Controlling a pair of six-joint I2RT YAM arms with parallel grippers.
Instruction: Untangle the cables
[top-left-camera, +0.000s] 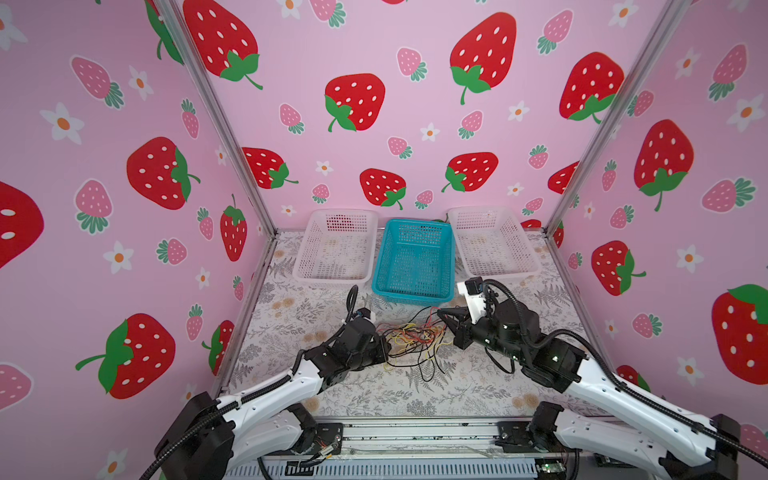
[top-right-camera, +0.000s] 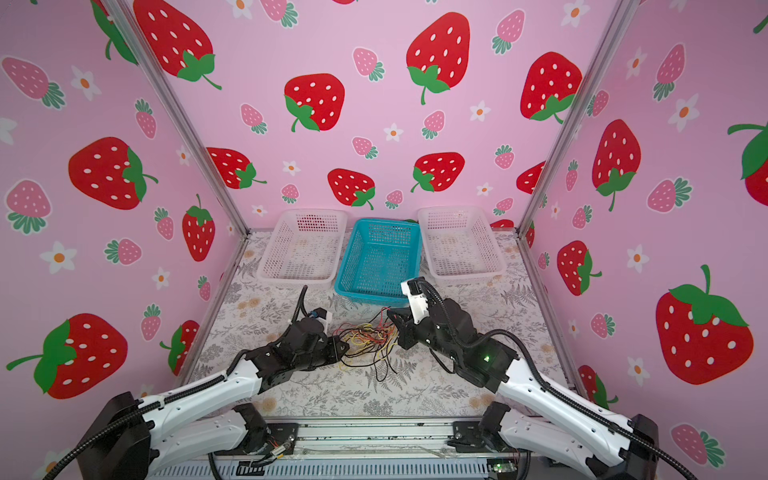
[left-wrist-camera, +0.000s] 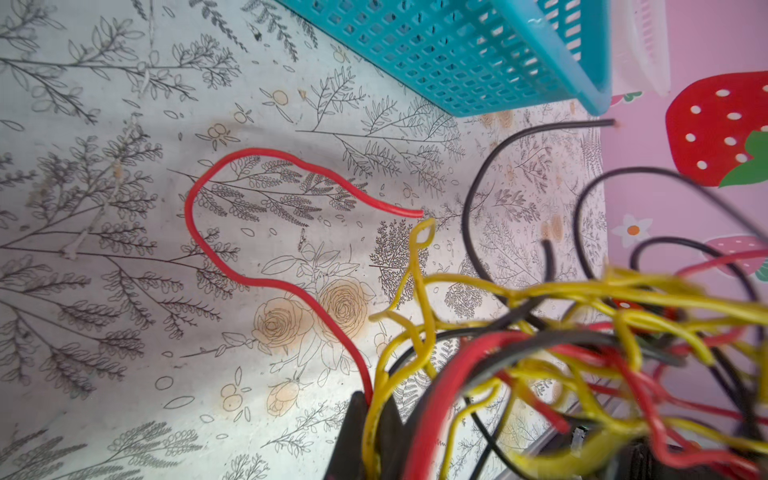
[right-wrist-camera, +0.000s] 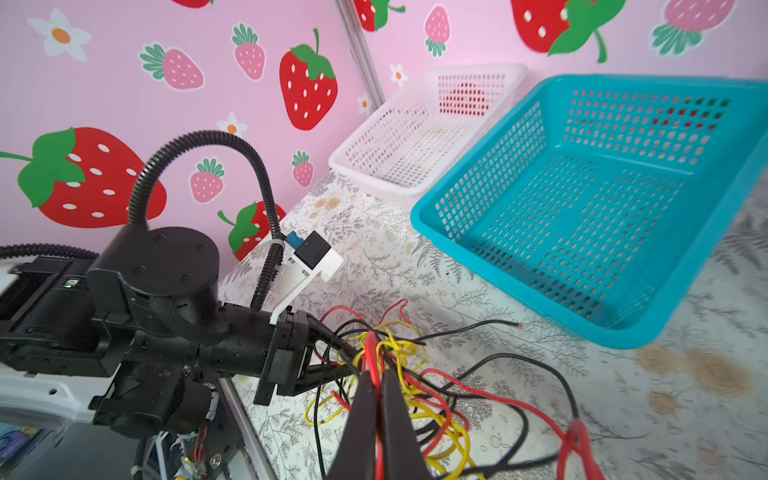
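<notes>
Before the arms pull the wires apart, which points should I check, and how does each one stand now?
1. Left gripper shut on the cables: ok, yellow and red strands are pinched in it.
2. Right gripper shut on a red cable: ok.
3. The two grippers hold different strands: cannot tell.
4. Bundle loose enough to part: not ok, red, yellow and black strands cross in one knot between the grippers.
5. Blue basket empty: ok.
</notes>
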